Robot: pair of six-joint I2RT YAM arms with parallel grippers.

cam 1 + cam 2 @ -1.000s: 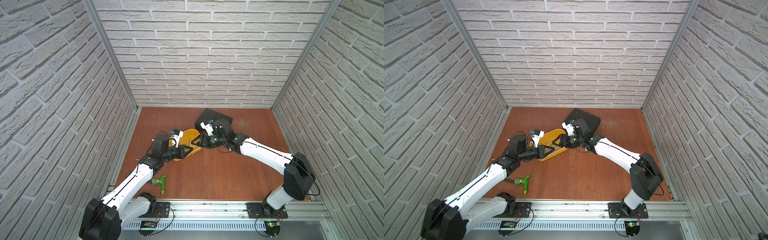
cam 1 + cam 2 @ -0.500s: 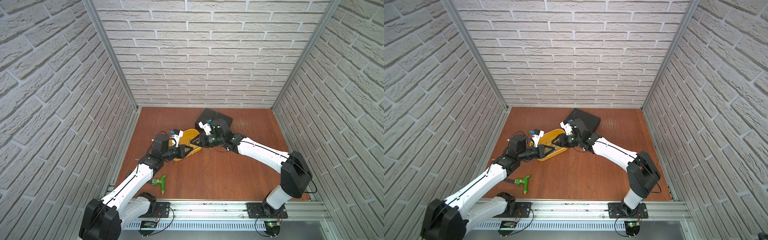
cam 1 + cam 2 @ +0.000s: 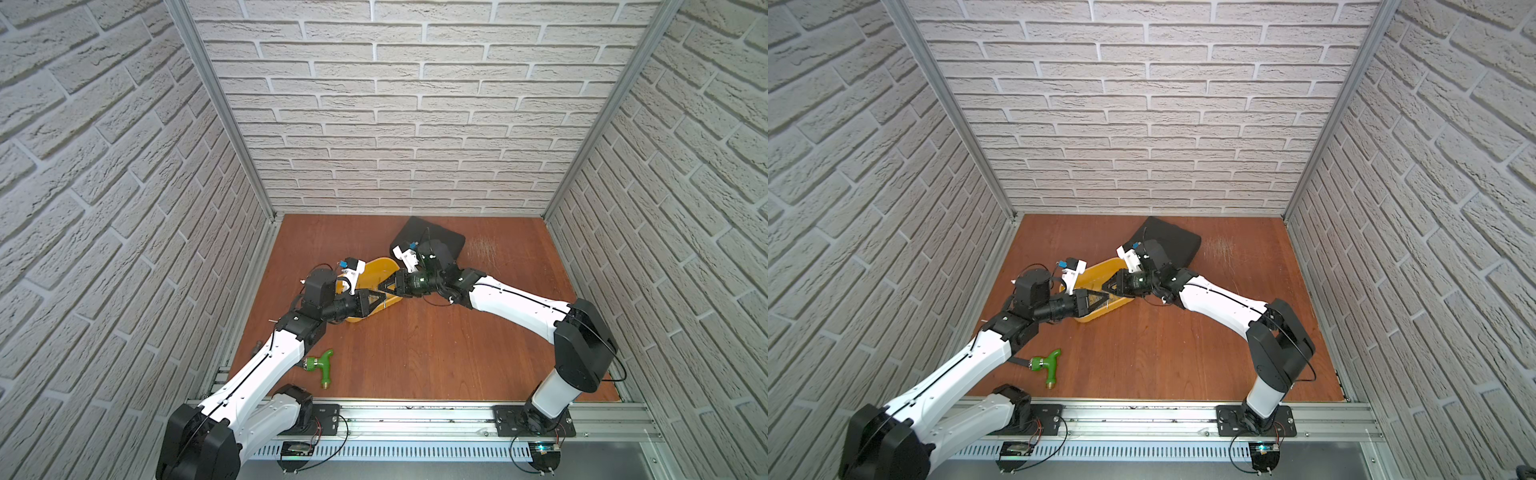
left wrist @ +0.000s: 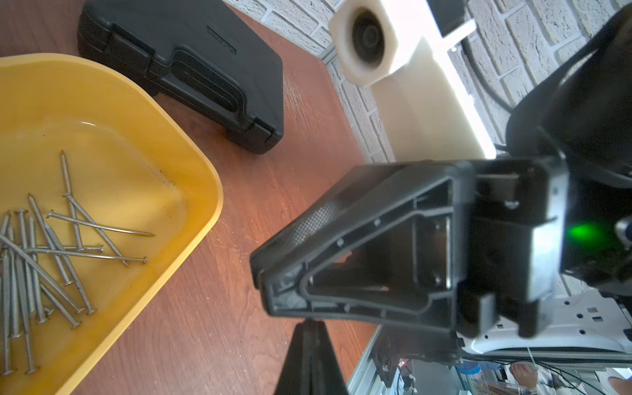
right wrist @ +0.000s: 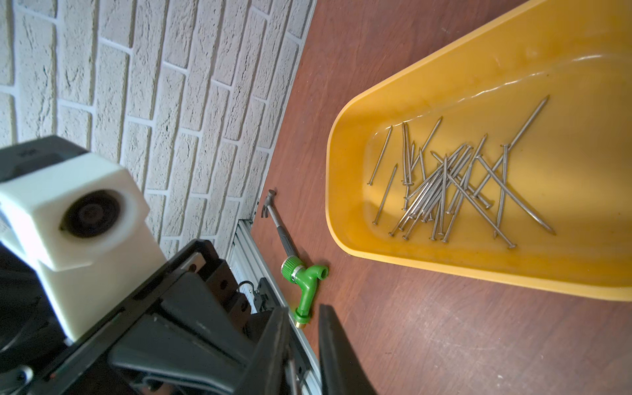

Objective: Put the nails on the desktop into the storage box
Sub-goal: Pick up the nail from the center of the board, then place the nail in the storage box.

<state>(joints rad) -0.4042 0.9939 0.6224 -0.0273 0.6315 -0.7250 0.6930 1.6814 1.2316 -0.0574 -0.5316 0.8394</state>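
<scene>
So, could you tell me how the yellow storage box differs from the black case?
The storage box is yellow and open-topped, with nails lying in it; the black case is closed. The black case lies nearer the back wall than the storage box. Both rest on the desktop.

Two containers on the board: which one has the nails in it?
The yellow storage box, open-topped, with the nails heaped on its floor. The black case beside it is closed.
</scene>
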